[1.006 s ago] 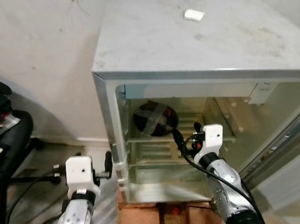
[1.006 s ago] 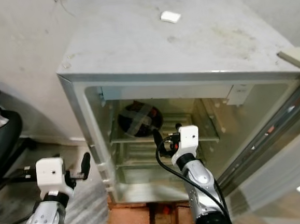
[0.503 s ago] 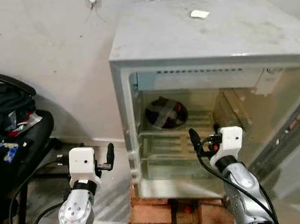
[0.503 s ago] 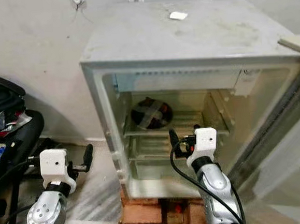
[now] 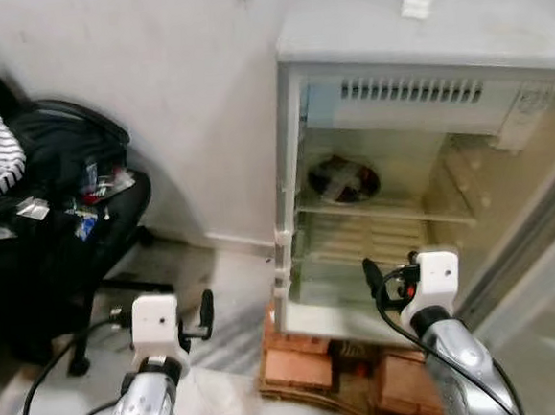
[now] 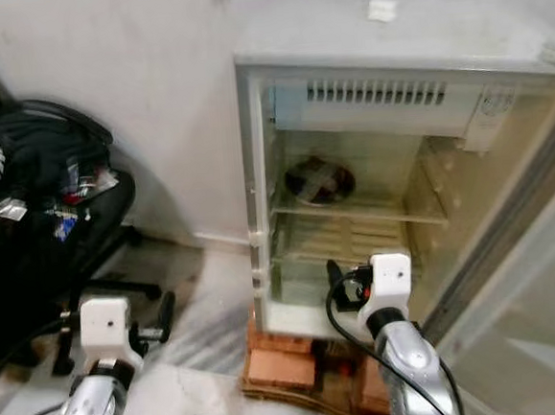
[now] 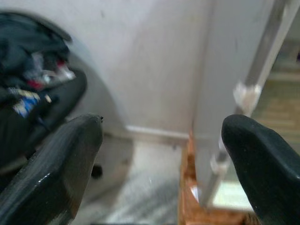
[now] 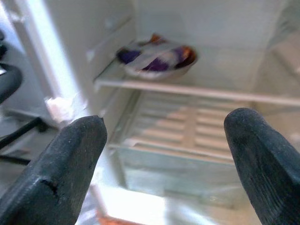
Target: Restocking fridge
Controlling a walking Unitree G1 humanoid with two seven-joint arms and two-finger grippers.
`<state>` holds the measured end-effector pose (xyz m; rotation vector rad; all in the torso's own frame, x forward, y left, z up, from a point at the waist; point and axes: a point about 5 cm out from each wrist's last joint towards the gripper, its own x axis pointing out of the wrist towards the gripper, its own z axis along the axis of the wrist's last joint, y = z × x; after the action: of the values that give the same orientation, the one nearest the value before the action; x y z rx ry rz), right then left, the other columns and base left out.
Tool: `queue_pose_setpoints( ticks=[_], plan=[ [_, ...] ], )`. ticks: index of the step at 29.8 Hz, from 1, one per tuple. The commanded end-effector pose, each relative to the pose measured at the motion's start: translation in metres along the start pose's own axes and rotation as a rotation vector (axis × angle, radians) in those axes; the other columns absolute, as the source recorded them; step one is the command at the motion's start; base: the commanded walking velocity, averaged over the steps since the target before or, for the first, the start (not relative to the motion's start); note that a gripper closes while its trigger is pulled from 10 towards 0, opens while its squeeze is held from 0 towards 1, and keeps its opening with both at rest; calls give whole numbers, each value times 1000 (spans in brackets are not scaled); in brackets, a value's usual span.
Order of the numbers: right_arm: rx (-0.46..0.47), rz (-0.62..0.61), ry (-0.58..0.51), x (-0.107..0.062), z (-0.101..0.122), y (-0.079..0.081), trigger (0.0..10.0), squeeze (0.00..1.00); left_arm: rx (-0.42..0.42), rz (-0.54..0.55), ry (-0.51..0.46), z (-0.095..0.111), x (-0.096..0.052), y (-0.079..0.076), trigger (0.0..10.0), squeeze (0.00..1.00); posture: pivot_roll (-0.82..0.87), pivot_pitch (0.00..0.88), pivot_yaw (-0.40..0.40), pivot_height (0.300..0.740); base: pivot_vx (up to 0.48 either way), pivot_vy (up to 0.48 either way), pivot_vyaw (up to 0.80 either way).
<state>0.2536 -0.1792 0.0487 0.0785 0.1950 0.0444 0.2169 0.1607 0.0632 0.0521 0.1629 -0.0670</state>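
Brick supports (image 5: 304, 366) underlie the open fridge (image 5: 421, 81) (bowl (image 5: 343, 178) shelved); both grippers (image 8: 159, 154) (image 7: 154, 154) gape empty.

Both silver arms reach forward and low. The left claw (image 7: 161, 164) is low with its fingers (image 7: 51, 173) spread wide and nothing between them. The right claw (image 8: 164, 168) points ahead, its fingers (image 8: 58, 176) likewise wide apart, holding nothing.

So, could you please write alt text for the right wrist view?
The open right gripper points into an open fridge, where a bowl of dark food sits on the upper shelf; the ribbed shelf below it is bare.
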Motion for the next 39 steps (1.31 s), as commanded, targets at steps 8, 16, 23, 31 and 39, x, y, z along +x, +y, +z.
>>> queue_pose_setpoints(
  ticks=[8, 16, 23, 31, 39],
  plan=[
    [-86, -65, 60, 1, -6, -13, 10000, 0, -43, 7, 17, -4, 1, -2, 10000, 0, 94, 0, -30, 740, 0, 0, 0],
    [-100, -72, 33, 1, -3, -7, 10000, 0, -23, 2, 24, -7, 3, 3, 10000, 0, 88, 0, -27, 740, -36, 0, 0],
    [-32, -50, 25, 2, -6, -7, 10000, 0, -41, -5, 34, -11, 8, 1, 10000, 0, 81, 0, -39, 740, -75, 0, 0],
    [-26, -39, -9, 11, 5, -4, 10000, 0, -18, 16, -36, 9, 20, 10, 10000, 0, 92, 0, -29, 740, 0, 0, -255],
    [-27, -21, -32, 16, 10, -3, 10000, 0, 9, 6, -37, 8, 20, 13, 10000, 0, 85, 0, -18, 740, 0, -61, -732]
  ],
)
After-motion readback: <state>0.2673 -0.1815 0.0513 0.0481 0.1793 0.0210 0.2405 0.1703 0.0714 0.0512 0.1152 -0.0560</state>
